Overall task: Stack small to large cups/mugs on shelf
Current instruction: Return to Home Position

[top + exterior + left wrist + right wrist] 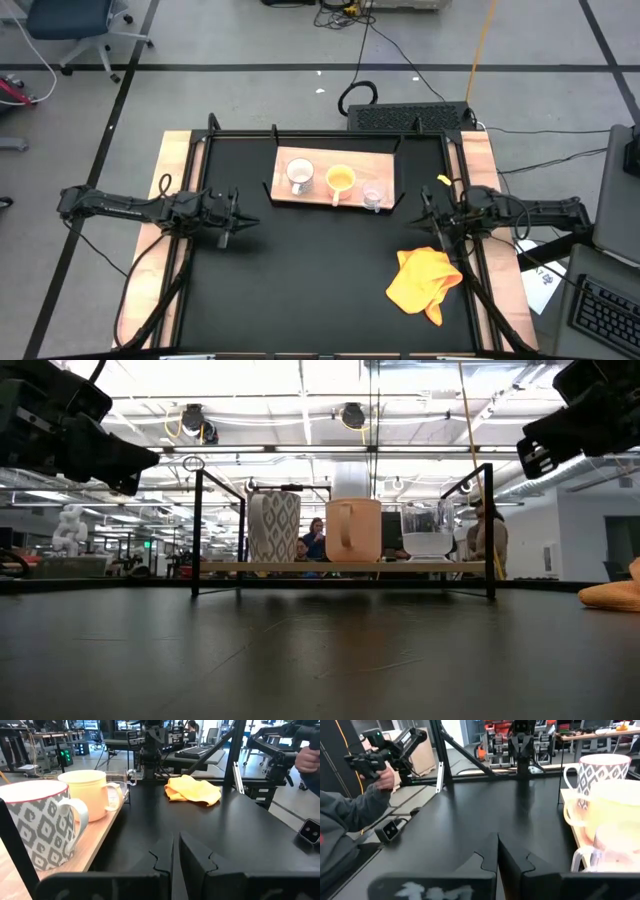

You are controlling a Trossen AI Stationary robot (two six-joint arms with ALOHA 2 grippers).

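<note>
From my remote seat, the black tabletop (pixel 320 290) fills the middle of the high view. Toward its far edge lies the light-wood shelf (pixel 360 160), flat inside its thin black brackets.

The left gripper (pixel 236 218) hovers over the table's left side, well clear of the shelf. Through its wrist camera I see its fingers (pixel 162 862) pressed together with nothing between them. The right gripper (pixel 428 214) hangs by the right edge, jaws likewise closed on nothing.

A crumpled yellow cloth (pixel 425 280) lies on the table near the right arm, apart from the shelf.

All three vessels stand upright in a row on the shelf. They run from the patterned white mug (pixel 273 527) through the orange mug (pixel 352 530) to the clear glass cup (pixel 428 532). The low view shows gaps between them. From above the glass is faint, so I can't judge its handle.
</note>
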